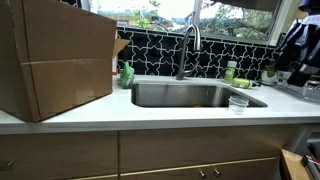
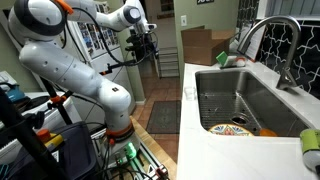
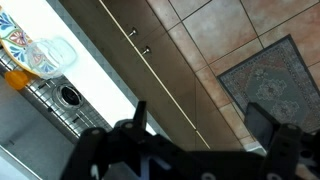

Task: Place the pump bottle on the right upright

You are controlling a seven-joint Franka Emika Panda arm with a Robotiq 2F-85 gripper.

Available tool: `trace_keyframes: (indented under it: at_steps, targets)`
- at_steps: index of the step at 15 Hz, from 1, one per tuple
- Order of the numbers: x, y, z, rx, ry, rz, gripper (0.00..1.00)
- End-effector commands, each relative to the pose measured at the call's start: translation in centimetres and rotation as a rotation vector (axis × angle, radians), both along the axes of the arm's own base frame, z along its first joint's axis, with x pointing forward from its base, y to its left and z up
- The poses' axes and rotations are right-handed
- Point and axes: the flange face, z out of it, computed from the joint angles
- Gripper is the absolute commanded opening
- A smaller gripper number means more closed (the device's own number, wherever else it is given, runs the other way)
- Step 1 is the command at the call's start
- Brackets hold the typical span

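The small pale green plastic pump bottle (image 1: 231,72) with a whitish top sits right of centre in an exterior view. It is on the white table (image 1: 100,112) at the back right corner of the stainless steel sink (image 1: 190,95), close against the black patterned backsplash (image 1: 215,55). It is well to the right of the curved metal faucet (image 1: 188,45) (it is too small here to tell whether it stands straight or leans). Just in front of it, by the sink's front right corner, is a clear plastic cup (image 1: 238,102). At the sink's back left corner stands a brighter green object. A large brown cardboard box (image 1: 55,60) fills the left of that frame.

The white robot arm (image 2: 60,60) takes up the upper left of an exterior view, off the table and over the floor. Its dark gripper (image 2: 150,45) is near the top centre, well apart from the sink. In the wrist view the gripper (image 3: 200,125) comes in along the bottom edge. Its two dark fingers (image 3: 140,115) are spread wide apart, with only floor and cabinet fronts showing between them. Beyond them are brown floor tiles (image 3: 215,25), a patterned rug (image 3: 265,75) at the right and wooden cabinet fronts (image 3: 150,70). The cup (image 3: 55,55) is at the upper left beside the sink.
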Motion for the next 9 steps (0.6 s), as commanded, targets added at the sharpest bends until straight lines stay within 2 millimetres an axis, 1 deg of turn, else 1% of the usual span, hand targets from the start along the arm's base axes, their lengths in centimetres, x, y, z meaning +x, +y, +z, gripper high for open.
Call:
trace_keyframes:
  at_steps: [1,7,9]
  targets:
    - [0.0,0.0,0.1,-0.001,0.001,0.0,1.0]
    - [0.0,0.0,0.1,-0.001,0.001,0.0,1.0]
    - [0.5,-1.2,0.4,0.021,-0.007,-0.078,1.0]
